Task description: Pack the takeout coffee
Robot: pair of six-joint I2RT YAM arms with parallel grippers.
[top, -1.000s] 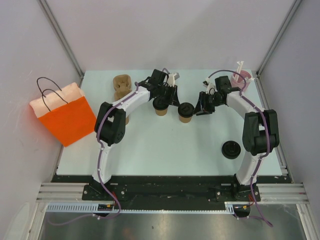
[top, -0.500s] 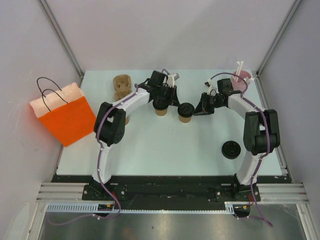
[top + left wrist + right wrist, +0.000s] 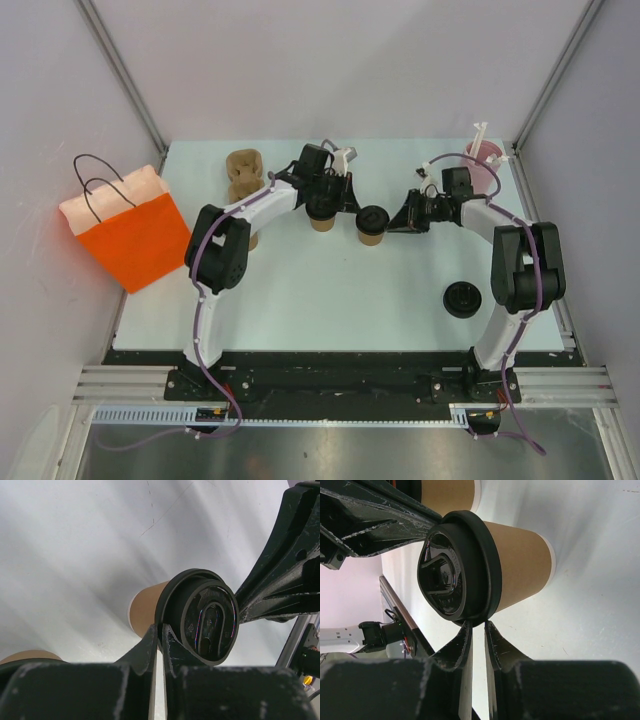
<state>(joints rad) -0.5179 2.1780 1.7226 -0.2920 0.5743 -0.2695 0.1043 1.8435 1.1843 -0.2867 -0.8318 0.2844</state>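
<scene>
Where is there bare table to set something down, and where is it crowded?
Bare: the broad near-centre stretch in front of left cup and right cup, left of the black disc; a smaller patch behind the cups. Crowded: around both cups, with left end effector and right end effector close by.

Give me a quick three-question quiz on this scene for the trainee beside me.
1. How many paper cups stand on the table?
2. True or false: the orange bag sits at the table's right edge.
3. The loose black disc lies toward which side of the table? A left, B right, C far middle.
Key: 1 two; 2 false, the bag is at the left edge; 3 B.
</scene>
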